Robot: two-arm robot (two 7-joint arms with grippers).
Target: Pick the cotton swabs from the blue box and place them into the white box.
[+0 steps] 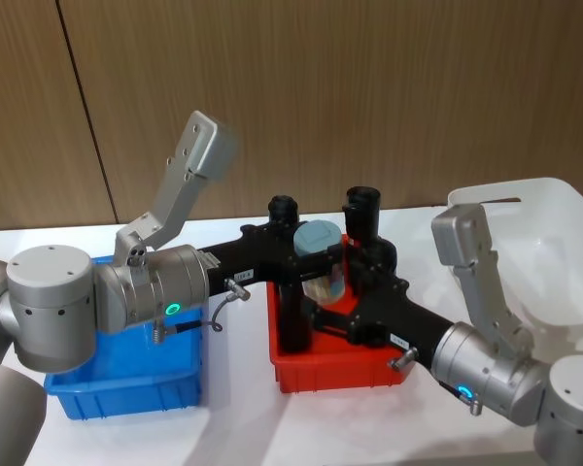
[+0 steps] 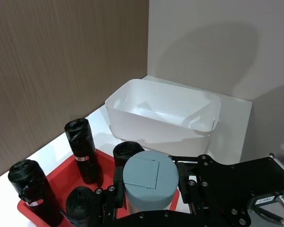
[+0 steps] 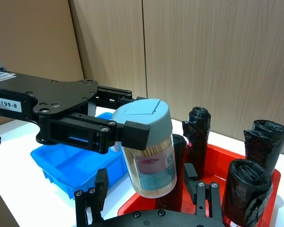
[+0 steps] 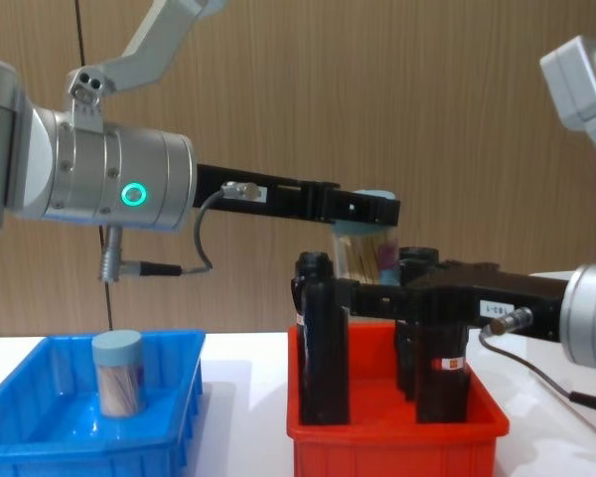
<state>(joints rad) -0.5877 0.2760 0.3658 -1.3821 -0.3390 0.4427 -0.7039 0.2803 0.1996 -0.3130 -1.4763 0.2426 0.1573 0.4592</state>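
A cotton swab tub with a pale blue-grey lid hangs above the red bin, and my left gripper is shut on it just under the lid. My right gripper reaches in from the right, open, one finger on each side of the tub's lower part; I cannot tell whether they touch it. Another cotton swab tub stands in the blue box at the left. The white box sits at the right, beyond the right arm.
The red bin between the two boxes holds several tall rolls of black bin bags right under the held tub. A wood-panelled wall stands behind the white table.
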